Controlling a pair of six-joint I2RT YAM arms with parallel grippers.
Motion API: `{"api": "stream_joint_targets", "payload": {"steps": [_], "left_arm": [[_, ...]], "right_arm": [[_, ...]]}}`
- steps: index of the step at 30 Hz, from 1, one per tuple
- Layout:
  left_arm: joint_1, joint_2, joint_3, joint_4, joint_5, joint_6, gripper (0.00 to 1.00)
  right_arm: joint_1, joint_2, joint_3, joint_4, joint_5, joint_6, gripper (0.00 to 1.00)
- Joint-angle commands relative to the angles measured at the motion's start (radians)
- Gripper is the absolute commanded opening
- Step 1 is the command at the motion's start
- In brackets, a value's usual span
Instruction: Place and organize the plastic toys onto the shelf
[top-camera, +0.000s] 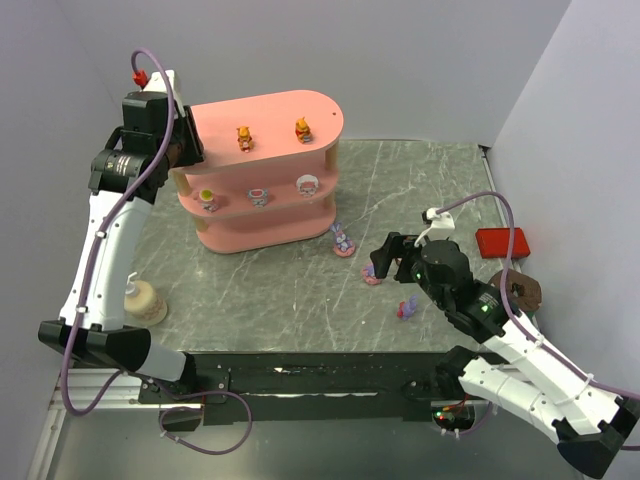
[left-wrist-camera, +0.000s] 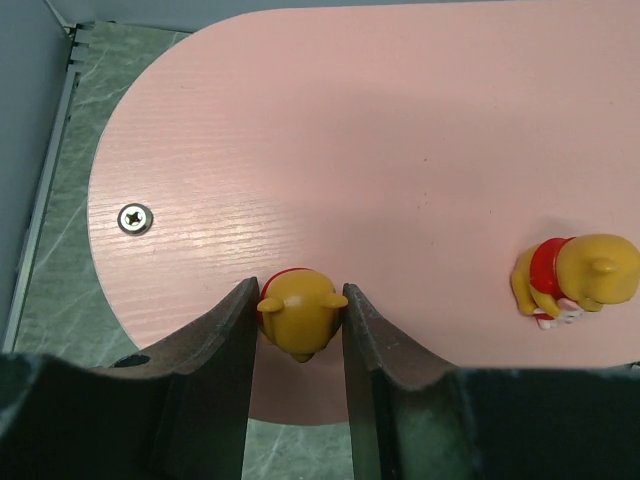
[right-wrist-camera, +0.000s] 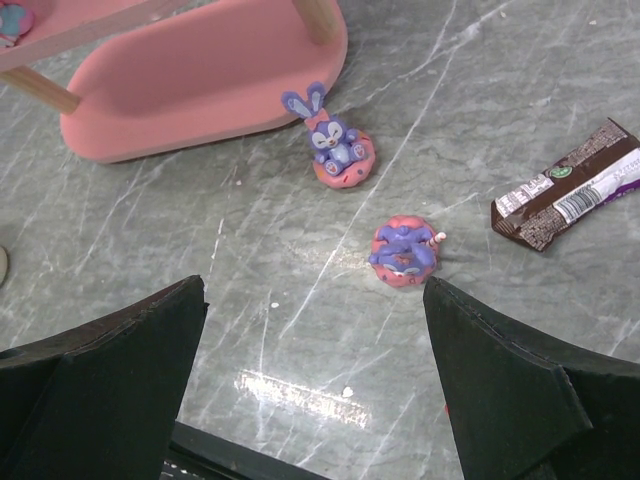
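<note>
The bear (left-wrist-camera: 298, 322) I'm working with is pinched in the left tool (left-wrist-camera: 300, 296), a finger pressed against each of its sides. It is over the top tier of the shelf (left-wrist-camera: 400, 150), close to the tier's rounded left end and near edge. I cannot tell whether its feet touch the board. A second bear (left-wrist-camera: 575, 278) stands on the same tier to the right, well apart, and my top view shows a third bear (top-camera: 302, 128) further along. A screw (left-wrist-camera: 134, 217) sits in the board left of the tool.

On the middle tier, three toys (top-camera: 259, 195) stand in a row. On the tabletop (top-camera: 250, 290), a bunny (right-wrist-camera: 335, 145) sits just beside the bottom tier's right end. A purple figure (right-wrist-camera: 404, 252) sits nearer me, and a last purple toy (top-camera: 407, 308) sits closest to the arm bases.

The right tool (right-wrist-camera: 315, 290) hangs near the purple figure, fingers wide apart with nothing between them. A snack bar (right-wrist-camera: 570, 190) lies to its right, and a red box (top-camera: 502, 242) lies by the right wall. A beige container (top-camera: 143, 300) stands beside the left arm.
</note>
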Motion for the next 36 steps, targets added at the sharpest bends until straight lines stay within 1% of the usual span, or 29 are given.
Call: {"api": "stream_joint_targets", "payload": {"steps": [1,7,13,16,19,22,26,28,32,36], "left_arm": [[0.006,-0.039,-0.027,0.001,0.03,0.018,0.24],[0.006,-0.033,-0.021,-0.004,0.011,0.022,0.28],[0.006,-0.005,0.005,-0.016,0.008,0.023,0.37],[0.006,-0.001,0.009,-0.016,0.004,0.023,0.44],[0.006,0.002,0.013,-0.014,-0.001,0.024,0.53],[0.006,0.006,0.019,-0.014,-0.001,0.023,0.59],[0.006,0.004,0.027,-0.014,-0.006,0.023,0.64],[0.006,-0.004,0.028,-0.013,-0.013,0.019,0.68],[0.006,-0.04,0.019,-0.007,-0.041,0.009,0.72],[0.006,-0.135,-0.03,0.007,-0.07,-0.013,0.73]], "right_arm": [[-0.007,-0.014,0.001,0.03,-0.001,-0.006,0.96],[-0.007,-0.008,-0.002,0.031,-0.005,-0.005,0.96],[-0.007,-0.009,0.003,0.027,-0.001,-0.003,0.96],[-0.007,-0.013,0.006,0.025,-0.001,-0.006,0.96],[-0.007,-0.013,0.006,0.027,-0.001,-0.008,0.96],[-0.007,-0.009,0.009,0.027,-0.001,-0.011,0.96],[-0.007,-0.009,0.007,0.03,-0.001,-0.009,0.96],[-0.009,-0.006,0.007,0.03,-0.001,-0.008,0.96],[-0.009,0.003,0.003,0.03,0.008,-0.006,0.96],[-0.007,0.038,-0.002,0.027,0.027,0.006,0.97]]}}
